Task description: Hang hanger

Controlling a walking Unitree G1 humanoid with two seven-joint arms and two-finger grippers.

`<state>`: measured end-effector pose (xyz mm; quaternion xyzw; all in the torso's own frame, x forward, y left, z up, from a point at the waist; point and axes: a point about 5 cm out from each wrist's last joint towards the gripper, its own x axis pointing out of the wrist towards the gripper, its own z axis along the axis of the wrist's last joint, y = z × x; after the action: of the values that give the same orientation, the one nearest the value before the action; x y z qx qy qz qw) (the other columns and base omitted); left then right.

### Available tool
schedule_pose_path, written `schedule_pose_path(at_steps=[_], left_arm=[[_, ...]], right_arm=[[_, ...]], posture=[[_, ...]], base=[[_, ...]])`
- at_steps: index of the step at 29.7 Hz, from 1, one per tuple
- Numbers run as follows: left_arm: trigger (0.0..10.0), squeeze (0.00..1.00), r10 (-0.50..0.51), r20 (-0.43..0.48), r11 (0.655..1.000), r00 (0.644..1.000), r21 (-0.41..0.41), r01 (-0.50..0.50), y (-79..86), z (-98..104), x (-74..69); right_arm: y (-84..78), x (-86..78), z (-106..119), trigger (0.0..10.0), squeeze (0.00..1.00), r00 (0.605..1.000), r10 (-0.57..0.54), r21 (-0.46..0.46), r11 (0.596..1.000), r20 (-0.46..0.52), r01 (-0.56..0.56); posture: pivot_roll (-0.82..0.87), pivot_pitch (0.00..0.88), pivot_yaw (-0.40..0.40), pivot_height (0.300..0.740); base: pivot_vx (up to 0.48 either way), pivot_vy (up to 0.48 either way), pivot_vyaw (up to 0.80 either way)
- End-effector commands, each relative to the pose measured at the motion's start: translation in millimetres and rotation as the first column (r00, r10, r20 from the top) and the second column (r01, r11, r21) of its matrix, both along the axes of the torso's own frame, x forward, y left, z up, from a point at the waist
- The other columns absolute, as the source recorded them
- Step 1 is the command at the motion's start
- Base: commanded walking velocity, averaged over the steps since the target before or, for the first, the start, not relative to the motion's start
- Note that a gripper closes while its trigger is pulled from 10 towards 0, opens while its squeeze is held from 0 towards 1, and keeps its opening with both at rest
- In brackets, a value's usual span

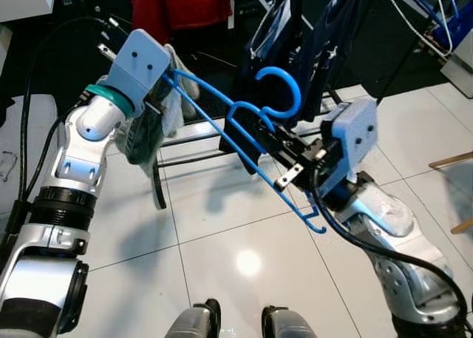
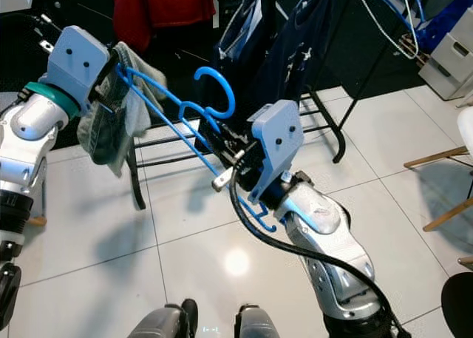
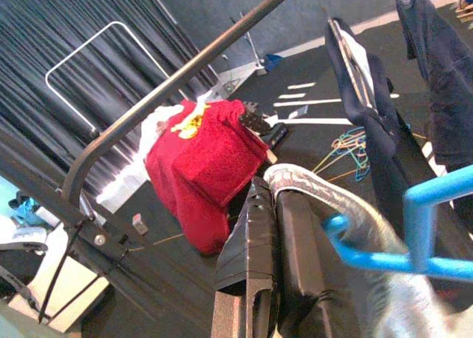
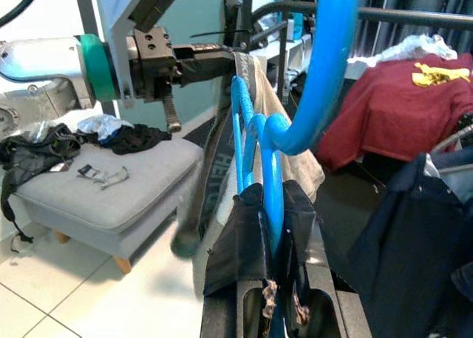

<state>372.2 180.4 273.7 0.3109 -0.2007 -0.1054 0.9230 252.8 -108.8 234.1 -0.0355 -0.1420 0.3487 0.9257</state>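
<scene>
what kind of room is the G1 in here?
Probably a laundry or clothes-sorting corner of a home or a staged test space. A metal clothes rail carries dark shirts, a red shirt lies in a heap, spare hangers lie on the dark floor, and the near floor is white tile.

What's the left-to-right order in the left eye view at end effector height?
Left end effector with grey garment → blue hanger → right end effector → wooden chair legs at the right edge.
</scene>
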Motion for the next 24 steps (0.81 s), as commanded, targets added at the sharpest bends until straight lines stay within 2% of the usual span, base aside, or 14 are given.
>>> schedule_pose_path(at_steps=[1,15,19,24], left_arm=[[10.0,0.0,-0.002,0.005,1.0,1.0,0.005,0.002,0.1,1,0.8],[10.0,0.0,0.005,0.016,1.0,1.0,0.014,-0.005,4.0,5,-0.2],[10.0,0.0,-0.038,0.028,0.999,0.999,0.008,0.038,-1.5,9,-6.3],[10.0,0.0,-0.132,0.037,0.991,0.991,-0.001,0.132,-17.3,14,-19.3]], right_arm=[[-4.2,-1.6,0,10.0,0.0,1.0,-0.024,-0.004,1.0,0.006,0.024],[-8.6,6.5,-7,10.0,0.0,0.997,-0.073,0.003,0.997,-0.004,0.073],[-9.2,18.1,-12,10.0,0.0,0.995,-0.096,0.007,0.995,-0.025,0.096],[1.9,35.8,-12,10.0,0.0,0.997,-0.068,0.011,0.998,-0.023,0.068]], posture=[[-0.12,0.117,0.102,0.74],[-0.11,0.115,0.103,0.74],[-0.1,0.117,0.107,0.74],[-0.09,0.116,0.104,0.74]], base=[[0.0,0.0,0.0],[0.0,0.0,0.0],[0.0,0.0,0.0],[0.0,0.0,0.0]])
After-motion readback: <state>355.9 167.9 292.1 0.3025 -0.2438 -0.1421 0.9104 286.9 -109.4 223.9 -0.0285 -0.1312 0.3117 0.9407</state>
